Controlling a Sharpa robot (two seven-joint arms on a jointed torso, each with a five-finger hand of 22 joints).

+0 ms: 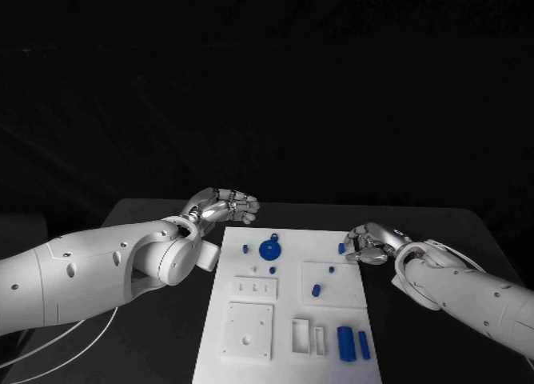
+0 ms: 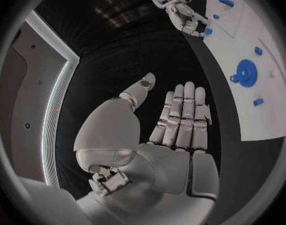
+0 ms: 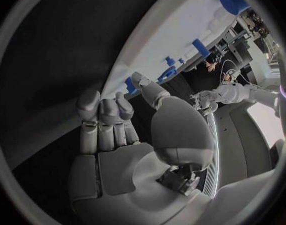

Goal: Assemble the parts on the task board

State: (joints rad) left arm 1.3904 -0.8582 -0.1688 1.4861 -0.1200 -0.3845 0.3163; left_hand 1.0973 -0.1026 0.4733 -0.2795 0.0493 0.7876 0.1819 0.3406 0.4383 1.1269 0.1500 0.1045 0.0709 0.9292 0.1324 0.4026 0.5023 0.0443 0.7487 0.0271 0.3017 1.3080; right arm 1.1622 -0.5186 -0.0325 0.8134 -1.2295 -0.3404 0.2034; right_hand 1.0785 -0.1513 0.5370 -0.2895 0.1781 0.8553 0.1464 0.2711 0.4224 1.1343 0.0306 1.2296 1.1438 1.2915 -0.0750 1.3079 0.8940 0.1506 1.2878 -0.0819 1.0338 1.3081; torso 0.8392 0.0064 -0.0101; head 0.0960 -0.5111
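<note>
The right hand [image 1: 368, 242] is part open beside a small blue part [image 1: 342, 248] at the task board [image 1: 284, 352] edge; a slip would knock it onto the desk [image 1: 452, 224]. The left hand [image 1: 225, 206] hovers empty, fingers apart.

Black table [image 1: 152, 210] under white plate, dark surface around it. White cables [image 1: 71, 340] hang off near-left table edge.

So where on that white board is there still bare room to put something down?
The task board is bare along its far edge beyond the blue gear. It is crowded at the near right, where two blue cylinders stand beside slots, and by the right hand.
</note>
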